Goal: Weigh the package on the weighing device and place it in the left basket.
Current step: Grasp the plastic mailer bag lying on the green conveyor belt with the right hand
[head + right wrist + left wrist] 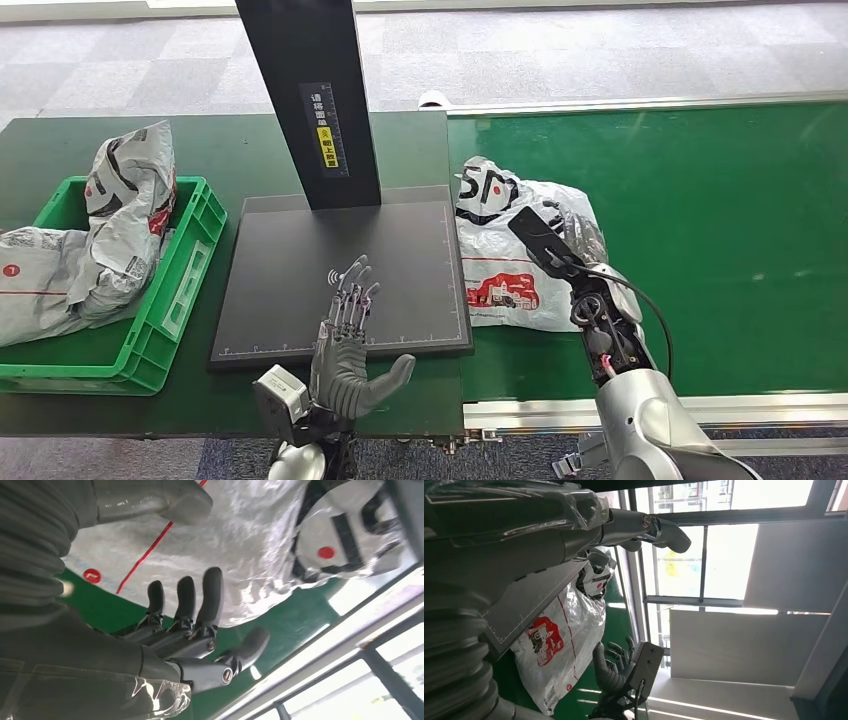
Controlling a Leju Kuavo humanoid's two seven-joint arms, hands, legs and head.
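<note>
Package [515, 255], white and silver with red and black print, lies on the green belt [720, 230] just beside the right edge of the black scale [340, 275]. Right hand [545, 235] hovers over it with fingers apart and holds nothing; the right wrist view shows the dark fingers [210, 597] spread close to the crinkled wrap. Left hand [350, 345] is above the near edge of the scale, palm down, fingers spread, empty. Green basket [185, 285] sits on the tabletop [230, 150] at left, with other bags [120, 215] in it.
</note>
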